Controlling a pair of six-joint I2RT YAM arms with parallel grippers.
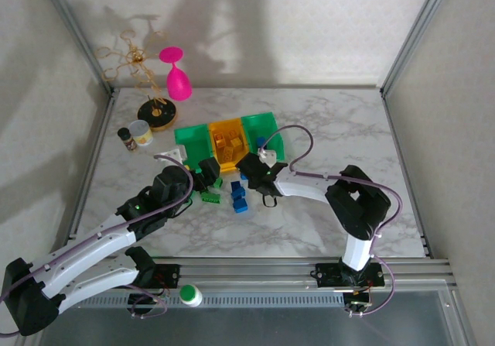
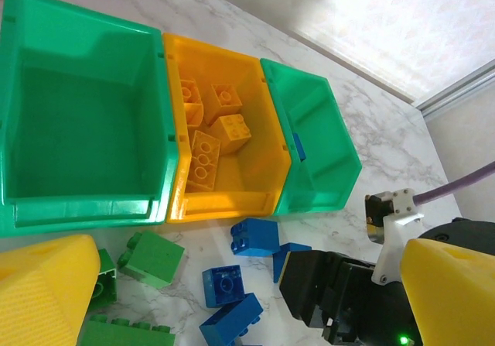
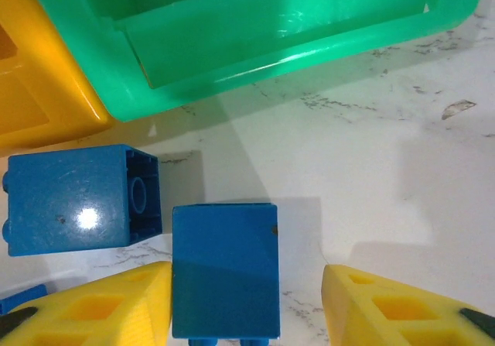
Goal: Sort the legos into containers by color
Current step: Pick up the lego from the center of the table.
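Note:
Three containers stand in a row: a left green bin (image 2: 77,114), an orange bin (image 2: 267,156) holding several orange legos (image 2: 205,156), and a right green bin (image 2: 321,152). On the marble in front lie blue legos (image 2: 255,236) and green legos (image 2: 151,257). My left gripper (image 2: 247,299) hangs open above these loose bricks, yellow fingers (image 2: 39,292) wide apart. My right gripper (image 3: 247,307) is low at the table, open around a blue lego (image 3: 224,276) lying on its side. Its left pad (image 3: 100,307) touches the brick and a gap remains at the right pad. Another blue lego (image 3: 77,199) lies beside it.
At the back left stand a pink goblet (image 1: 178,75), a gold wire stand (image 1: 147,90), a small lidded jar (image 1: 141,135) and a dark little bottle (image 1: 124,138). A white bottle with a green cap (image 1: 189,294) rests by the near rail. The two grippers are close together.

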